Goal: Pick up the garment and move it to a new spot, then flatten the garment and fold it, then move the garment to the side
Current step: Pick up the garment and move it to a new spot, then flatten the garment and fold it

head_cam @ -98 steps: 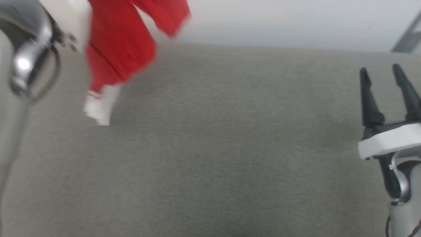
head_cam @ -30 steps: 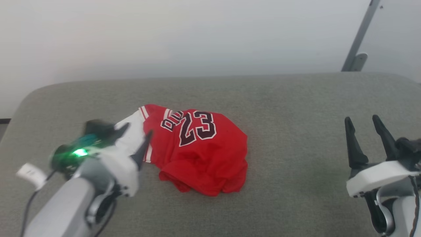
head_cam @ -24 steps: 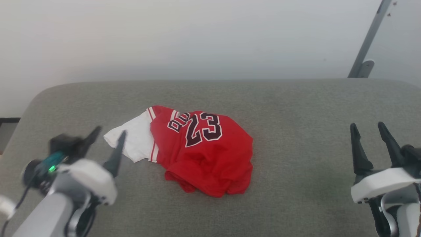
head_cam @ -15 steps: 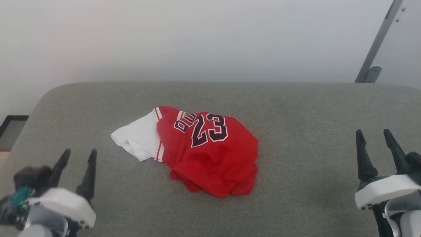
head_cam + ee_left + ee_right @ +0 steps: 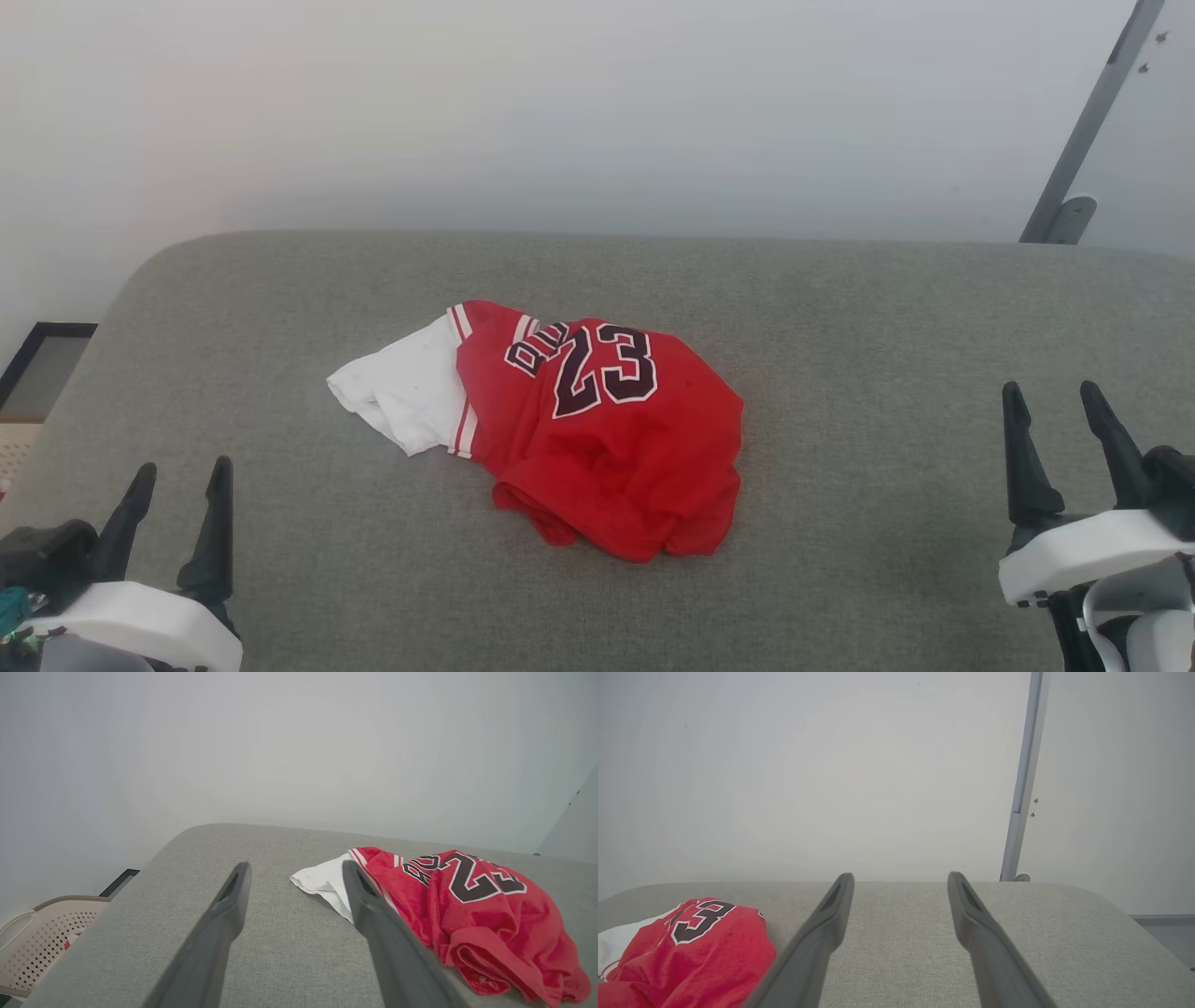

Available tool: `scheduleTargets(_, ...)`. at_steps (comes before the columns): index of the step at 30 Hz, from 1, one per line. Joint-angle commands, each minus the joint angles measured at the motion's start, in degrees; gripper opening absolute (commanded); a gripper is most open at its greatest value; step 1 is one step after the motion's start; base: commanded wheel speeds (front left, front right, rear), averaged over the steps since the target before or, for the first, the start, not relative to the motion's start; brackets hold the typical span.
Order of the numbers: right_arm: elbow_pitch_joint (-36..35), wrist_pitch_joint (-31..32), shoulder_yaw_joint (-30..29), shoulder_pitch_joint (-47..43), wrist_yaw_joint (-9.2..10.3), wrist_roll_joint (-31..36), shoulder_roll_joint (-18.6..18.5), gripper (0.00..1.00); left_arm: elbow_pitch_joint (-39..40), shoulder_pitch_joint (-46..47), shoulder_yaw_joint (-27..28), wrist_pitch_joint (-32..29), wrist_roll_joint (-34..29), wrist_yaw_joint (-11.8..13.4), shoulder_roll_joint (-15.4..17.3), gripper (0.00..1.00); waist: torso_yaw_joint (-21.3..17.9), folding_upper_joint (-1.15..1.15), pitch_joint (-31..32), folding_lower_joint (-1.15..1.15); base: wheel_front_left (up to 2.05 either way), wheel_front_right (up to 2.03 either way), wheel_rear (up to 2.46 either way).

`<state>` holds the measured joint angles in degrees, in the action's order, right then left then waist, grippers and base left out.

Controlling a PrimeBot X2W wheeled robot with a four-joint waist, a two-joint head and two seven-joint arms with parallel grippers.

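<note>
A padded surface [image 5: 868,308] of grey woven fabric with rounded corners spans the lower two thirds of the head view, below a plain pale wall [image 5: 560,112]. A slanted grey metal bar [image 5: 1092,121] stands at the upper right. A beige perforated basket [image 5: 32,938] sits at the left wrist view's lower left, beyond the surface's edge. The garment [image 5: 607,439], a red number 23 jersey with a white sleeve spread leftward, lies crumpled mid-frame on the surface. The left gripper [image 5: 184,469], lower left, and the right gripper [image 5: 1049,392], lower right, both hold their fingers apart and empty, well away from the jersey.
</note>
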<state>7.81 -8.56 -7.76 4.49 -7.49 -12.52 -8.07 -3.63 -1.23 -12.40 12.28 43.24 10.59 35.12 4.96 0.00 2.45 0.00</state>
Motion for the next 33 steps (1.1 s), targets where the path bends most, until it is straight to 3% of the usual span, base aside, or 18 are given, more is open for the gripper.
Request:
scheduleTargets(1, -0.22, -0.18, -0.03, -0.61, 0.0, 0.06, 0.09, 1.0, 0.56, -0.99, 0.11, 0.16, 0.27, 0.27, 0.16, 1.0, 0.16, 0.0, -0.02, 0.0, 0.0, 0.0, 0.0)
scheduleTargets(11, -0.84, 1.59, 1.84, -0.08, 0.0, -0.71, -0.41, 1.0, 2.48, -1.0, -0.32, -0.66, 0.11, 1.2, 0.19, 1.0, 1.46, 0.0, -0.76, 0.0, 0.0, 0.0, 0.0)
scheduleTargets(19, -0.82, 5.16, 7.44, 2.17, 0.0, -3.56, -2.55, 1.0, 4.1, 0.56, -1.37, -0.71, -0.27, 0.98, -0.59, 1.0, 5.11, 0.0, -3.43, 0.0, 0.0, 0.0, 0.0)
scheduleTargets(24, 0.37, 10.64, 13.36, 5.82, 0.0, -5.9, -5.17, 1.0, 3.26, 3.52, -2.88, -0.14, -0.7, -0.31, -2.05, 1.0, 9.21, 0.0, -7.37, 0.0, 0.0, 0.0, 0.0)
scheduleTargets(33, 7.43, 23.91, 16.89, 11.23, 0.0, -9.0, -7.72, 1.0, 0.29, 8.2, -5.36, 1.01, -1.62, -2.45, -5.05, 1.0, 14.69, 0.0, -12.09, 0.0, 0.0, 0.0, 0.0)
